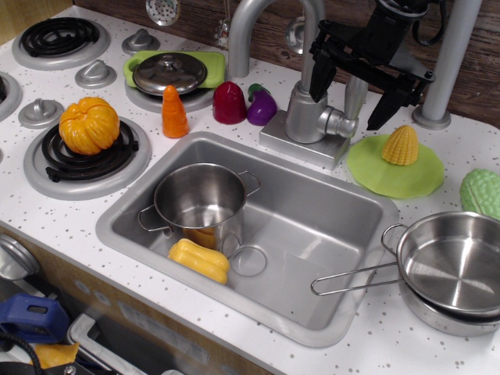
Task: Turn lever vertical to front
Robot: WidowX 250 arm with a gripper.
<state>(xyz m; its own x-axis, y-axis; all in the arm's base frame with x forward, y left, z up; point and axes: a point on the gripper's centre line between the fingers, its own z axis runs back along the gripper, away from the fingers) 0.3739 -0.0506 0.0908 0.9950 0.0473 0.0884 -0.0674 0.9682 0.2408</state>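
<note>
White speckled counter (234,344) across the whole view, with a steel sink (312,234) sunk in its middle holding a pot (201,199) and a yellow toy vegetable (200,259). Behind the basin, a silver faucet (269,31) rising from a block base (301,141). To the right, two stacked pans (453,269), a green plate (387,168) carrying a corn cob (400,145). To the left, stove burners with an orange pumpkin (89,125), a carrot (173,112), a lidded dish (169,73). Above the faucet base, a black gripper (355,98), fingers spread wide, one (319,78) left of the lever and one (387,109) right of it, nothing held. Smallest of all, the lever (353,98): a grey paddle standing roughly upright from a round stub (337,123) on the faucet's right side, between the open fingers, apparently not yet touched. Best done by lowering slightly, closing near the paddle's upper part for leverage, then sweeping toward the sink front in an arc about the stub, not straight. Risk of slipping off the smooth paddle if gripped at the very tip.
</note>
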